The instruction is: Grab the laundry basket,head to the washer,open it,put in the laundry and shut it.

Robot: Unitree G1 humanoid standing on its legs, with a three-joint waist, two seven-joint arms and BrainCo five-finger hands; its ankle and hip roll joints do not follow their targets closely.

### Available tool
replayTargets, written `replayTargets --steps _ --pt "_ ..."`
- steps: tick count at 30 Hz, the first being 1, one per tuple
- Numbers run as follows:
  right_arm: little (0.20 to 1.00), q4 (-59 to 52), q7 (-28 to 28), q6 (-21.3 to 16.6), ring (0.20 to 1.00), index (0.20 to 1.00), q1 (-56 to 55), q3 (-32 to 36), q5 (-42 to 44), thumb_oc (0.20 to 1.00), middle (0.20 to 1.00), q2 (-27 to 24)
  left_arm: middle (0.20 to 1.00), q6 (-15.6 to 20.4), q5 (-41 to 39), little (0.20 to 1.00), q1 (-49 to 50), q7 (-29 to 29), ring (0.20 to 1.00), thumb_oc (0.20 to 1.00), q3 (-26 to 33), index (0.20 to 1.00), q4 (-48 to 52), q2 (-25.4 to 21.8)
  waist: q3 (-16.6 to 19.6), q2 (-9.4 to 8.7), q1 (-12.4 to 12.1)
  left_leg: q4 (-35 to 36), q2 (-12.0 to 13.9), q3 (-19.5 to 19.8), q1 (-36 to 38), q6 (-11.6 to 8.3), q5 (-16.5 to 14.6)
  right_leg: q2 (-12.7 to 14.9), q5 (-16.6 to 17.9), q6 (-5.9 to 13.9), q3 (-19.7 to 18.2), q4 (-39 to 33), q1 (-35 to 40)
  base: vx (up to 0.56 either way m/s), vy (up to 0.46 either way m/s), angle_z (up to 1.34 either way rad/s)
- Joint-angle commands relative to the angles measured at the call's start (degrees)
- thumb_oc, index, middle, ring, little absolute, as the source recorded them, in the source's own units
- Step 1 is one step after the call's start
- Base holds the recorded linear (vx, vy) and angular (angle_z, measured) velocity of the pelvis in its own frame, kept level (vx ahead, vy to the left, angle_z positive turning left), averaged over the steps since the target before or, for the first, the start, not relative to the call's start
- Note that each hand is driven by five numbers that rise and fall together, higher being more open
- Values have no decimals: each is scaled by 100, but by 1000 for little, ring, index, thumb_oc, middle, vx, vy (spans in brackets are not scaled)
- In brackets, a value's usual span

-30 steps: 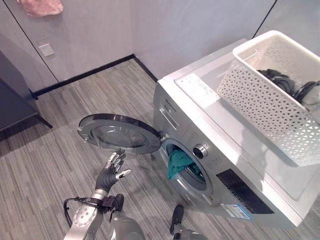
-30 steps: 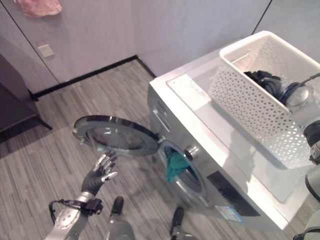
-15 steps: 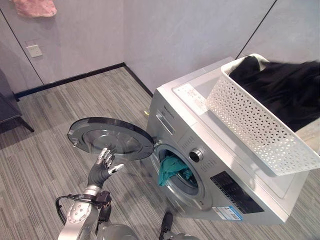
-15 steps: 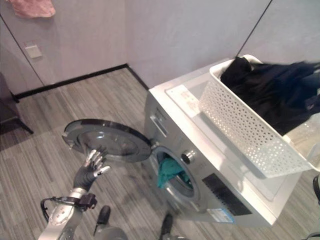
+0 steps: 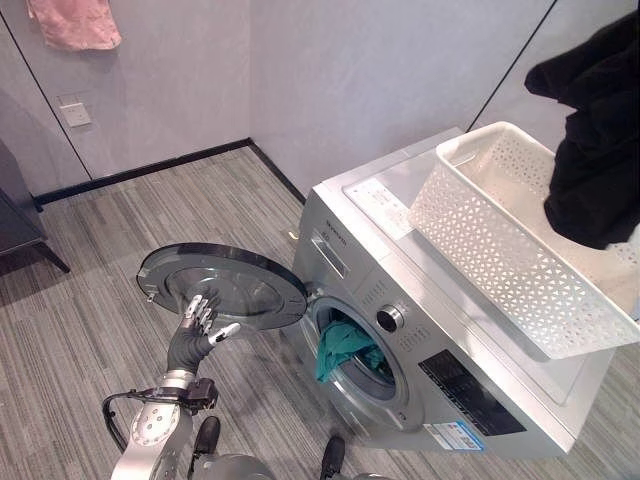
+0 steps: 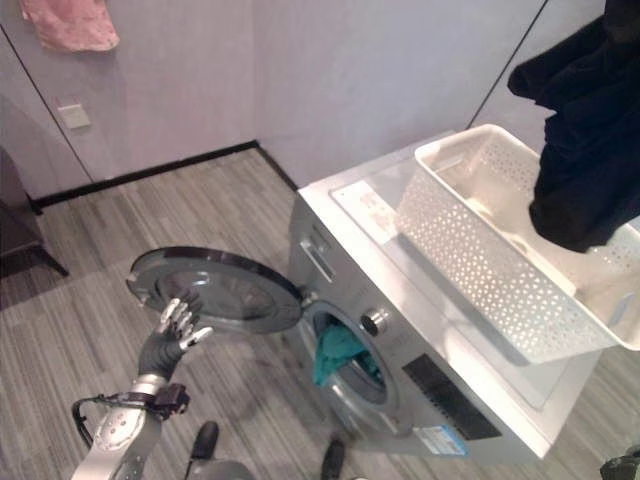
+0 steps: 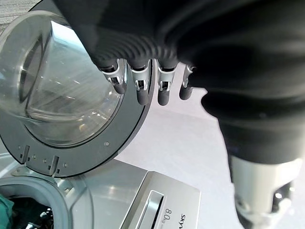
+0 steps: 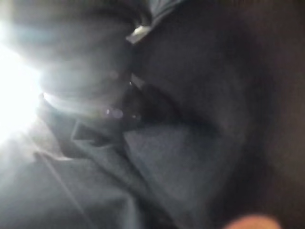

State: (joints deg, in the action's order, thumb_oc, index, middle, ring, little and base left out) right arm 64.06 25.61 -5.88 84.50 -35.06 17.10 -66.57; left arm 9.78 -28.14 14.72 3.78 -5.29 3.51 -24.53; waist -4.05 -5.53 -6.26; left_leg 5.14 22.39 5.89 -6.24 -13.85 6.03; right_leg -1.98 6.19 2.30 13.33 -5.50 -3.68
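The silver washer (image 5: 455, 345) stands with its round door (image 5: 225, 285) swung wide to the left. A teal cloth (image 5: 338, 350) hangs out of the drum opening. On top of the washer sits the white perforated laundry basket (image 5: 480, 240). A black garment (image 5: 595, 150) hangs in the air above the basket's right end. Dark cloth (image 8: 181, 157) wraps the right wrist view, hiding my right hand's fingers. My left hand (image 5: 196, 332) is open just in front of the door's lower edge, its straight fingers (image 7: 163, 93) clear of the door's glass (image 7: 57, 95).
A pink cloth (image 5: 75, 22) hangs on the grey wall at the back left, above a wall switch (image 5: 73, 113). Dark furniture (image 5: 15, 225) stands at the left edge. Black skirting (image 5: 150, 168) runs along the wall. Striped grey floor lies left of the door.
The black garment has risen out of the basket and now hangs above its right end. The camera has shifted a little. My left hand stays by the door.
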Motion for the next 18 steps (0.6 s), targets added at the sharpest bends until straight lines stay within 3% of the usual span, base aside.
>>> replayTargets --steps 1,9,14,17,18 --pt "200 -393 652 -244 200 200 839 47 -270 200 200 -635 1000 312 187 1000 -269 94 1000 1000 -265 1000 337 -475 273 -576 -158 -502 208 421 1113 -16 2161 326 -948 313 -172 50 469 0 0 0" --pt "200 -848 924 -375 200 200 795 225 -322 200 200 -814 1000 356 306 1000 -408 167 1000 1000 -337 1000 269 -505 275 -703 -133 -786 101 449 1079 21 1785 406 -849 361 -275 50 472 -10 32 -1" --pt "200 -1233 881 -456 200 200 927 194 -222 200 200 -926 1000 394 390 1000 -528 198 1000 1000 -351 1000 243 -488 318 -751 24 -862 -11 261 1158 154 982 595 -690 472 -418 50 433 -45 145 -10" --pt "200 -1289 876 -454 200 200 920 211 -213 200 200 -919 1000 399 409 1000 -553 216 1000 1000 -349 1000 224 -486 326 -741 30 -868 -26 183 1201 177 871 621 -662 493 -448 50 426 -35 112 -21" --pt "200 -1541 848 -476 200 200 815 302 -216 200 200 -957 1000 406 497 1000 -676 209 1000 1000 -386 1000 216 -486 339 -718 156 -842 -66 27 1270 249 530 736 -582 557 -454 50 419 -83 230 -4"
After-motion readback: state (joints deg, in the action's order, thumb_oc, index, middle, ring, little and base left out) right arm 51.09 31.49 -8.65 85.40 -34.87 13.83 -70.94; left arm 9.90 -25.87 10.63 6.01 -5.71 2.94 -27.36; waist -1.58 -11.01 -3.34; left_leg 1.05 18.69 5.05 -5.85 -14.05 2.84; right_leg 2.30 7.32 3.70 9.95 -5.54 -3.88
